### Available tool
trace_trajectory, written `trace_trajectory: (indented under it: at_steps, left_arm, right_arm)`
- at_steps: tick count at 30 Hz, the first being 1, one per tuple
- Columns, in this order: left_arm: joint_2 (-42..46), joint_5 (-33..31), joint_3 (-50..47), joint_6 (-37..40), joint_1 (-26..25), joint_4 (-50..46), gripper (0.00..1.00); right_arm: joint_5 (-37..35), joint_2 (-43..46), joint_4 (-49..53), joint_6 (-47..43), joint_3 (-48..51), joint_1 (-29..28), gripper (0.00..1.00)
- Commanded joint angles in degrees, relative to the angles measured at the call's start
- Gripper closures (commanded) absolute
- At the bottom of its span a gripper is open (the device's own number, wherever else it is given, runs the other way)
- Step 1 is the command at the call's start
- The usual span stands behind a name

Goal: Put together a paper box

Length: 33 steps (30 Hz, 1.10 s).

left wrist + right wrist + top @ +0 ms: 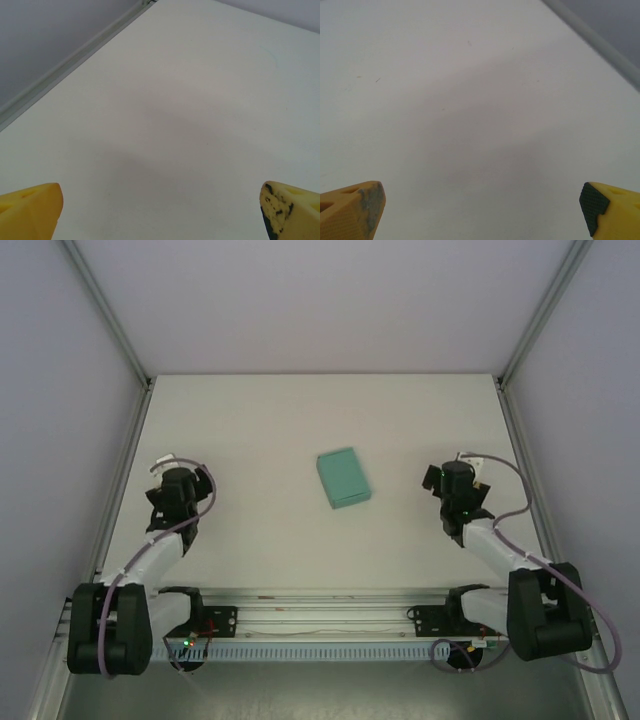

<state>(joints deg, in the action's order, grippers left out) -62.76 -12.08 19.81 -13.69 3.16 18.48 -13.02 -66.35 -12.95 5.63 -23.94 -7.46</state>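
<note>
Left fingers [30,212] yellow wedges, spread, rectangular teal card box [343,478]

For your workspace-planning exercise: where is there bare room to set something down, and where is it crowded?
Free: white table between the small teal-green card box and back wall; also between box and left tool, box and right tool. Crowded: near edge, arm bases.
</note>
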Motion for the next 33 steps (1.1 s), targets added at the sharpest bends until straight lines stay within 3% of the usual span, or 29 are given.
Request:
trace_trajectory:
  at_steps: [1,5,10,13,14,15,16,17,18,20,22,24,26,33]
  left_arm:
    - [-2.4,2.5,-3.4,7.0,0.4,19.3,0.0]
    - [-8.5,7.0,-4.5,8.8,0.6,26.6,0.0]
    - [-14.6,8.3,-6.0,9.1,0.7,38.1,0.0]
    - [-25.2,10.4,-6.8,10.0,0.8,51.7,0.0]
    - [-26.7,12.4,-5.8,11.0,0.8,52.5,0.0]
    - [-23.4,13.0,-2.7,10.6,0.8,40.2,0.0]
    - [-22.7,12.2,-0.8,10.4,0.6,35.7,0.0]
    - [-25.0,12.1,-2.9,11.6,0.0,43.9,0.0]
    - [-25.4,11.5,-3.5,11.4,0.1,45.5,0.0]
    - [-23.0,10.6,-1.5,10.6,0.0,37.6,0.0]
    - [-24.8,10.5,-3.0,11.3,-0.1,43.6,0.0]
    - [-23.2,10.5,-1.6,10.8,-0.3,38.1,0.0]
    - [-24.3,10.3,-2.5,11.2,-0.3,41.6,0.0]
    - [-23.6,10.2,-1.9,11.2,-0.4,39.4,0.0]
  right_arm:
    - [-2.7,-1.6,-17.4,-5.1,2.9,0.3,0.0]
    - [-5.5,-8.0,-32.4,-5.4,5.9,1.6,0.0]
    - [1.8,-13.8,-37.1,-7.3,5.3,2.5,0.0]
    - [4.5,-20.4,-47.6,-6.9,7.5,3.9,0.0]
    - [4.0,-21.4,-46.9,-6.5,6.0,4.2,0.0]
    - [5.6,-19.7,-37.1,-5.9,2.4,4.7,0.0]
    - [9.8,-18.9,-32.3,-4.6,1.0,7.0,0.0]
    - [11.4,-19.9,-34.5,-3.6,1.3,8.3,0.0]
    - [11.2,-20.3,-36.5,-3.9,1.9,8.3,0.0]
    - [11.4,-19.2,-33.1,-3.9,1.1,8.3,0.0]
    - [11.4,-19.9,-35.2,-3.9,1.6,8.2,0.0]
    - [11.4,-19.5,-33.8,-4.0,1.3,8.3,0.0]
    - [11.4,-19.6,-34.5,-3.9,1.4,8.3,0.0]
    - [11.4,-19.5,-34.2,-3.9,1.4,8.2,0.0]
